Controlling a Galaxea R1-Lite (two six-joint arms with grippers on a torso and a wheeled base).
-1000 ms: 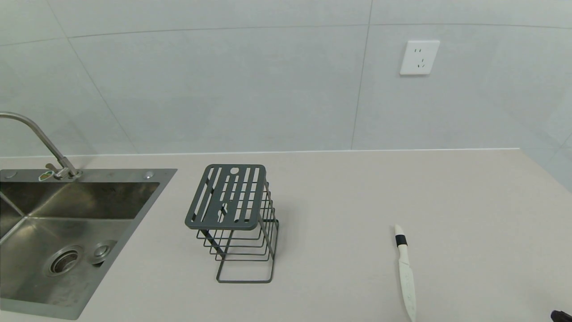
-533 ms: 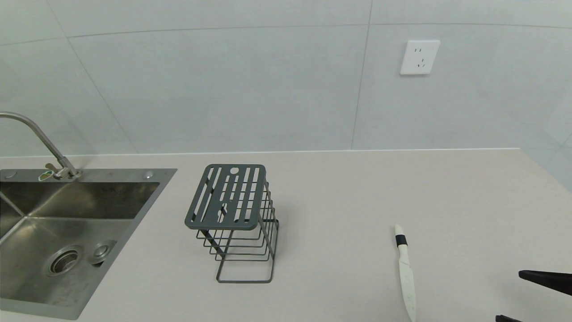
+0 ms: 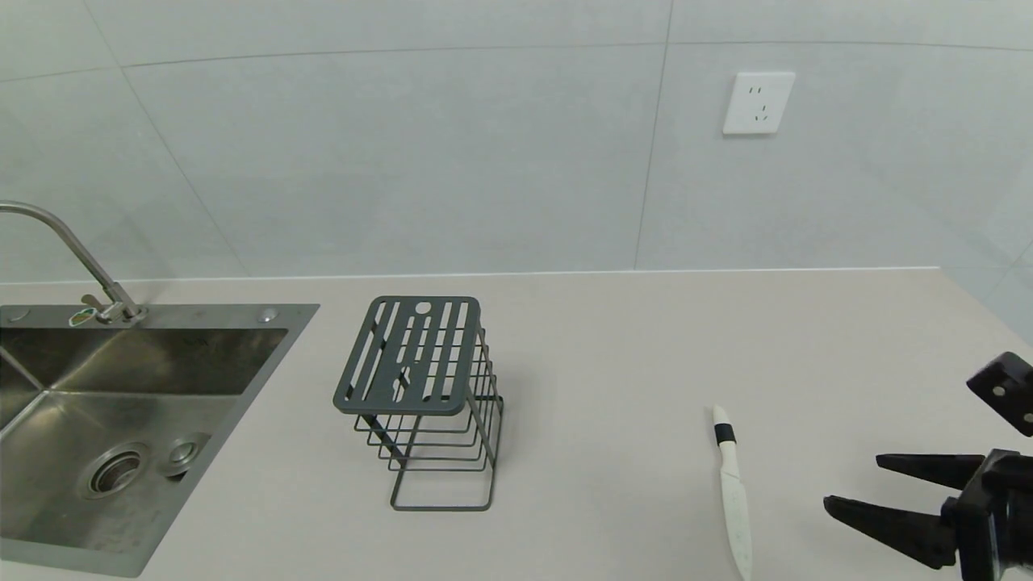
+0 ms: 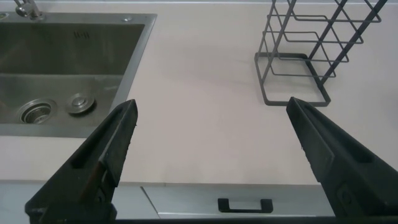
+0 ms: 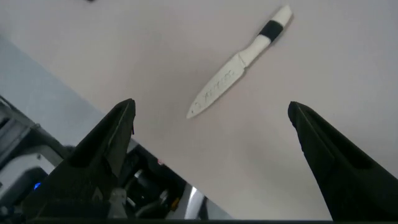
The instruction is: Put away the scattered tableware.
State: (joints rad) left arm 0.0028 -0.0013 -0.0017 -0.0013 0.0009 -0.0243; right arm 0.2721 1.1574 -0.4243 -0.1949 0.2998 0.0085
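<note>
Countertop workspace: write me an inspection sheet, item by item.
Surface: pale countertop, no spills seen.
Job's things: white knife with a black band lies flat near the front edge, right of the slotted wire rack; the rack stands upright, nothing seen in it.
Clutter: nothing seen.
Grippers: right gripper open, right of the knife, apart from it; left gripper open, holding nothing, by the counter's front edge.
Cables: nothing seen.
Surroundings: sink with faucet at left; wall outlet on the tiled wall.
</note>
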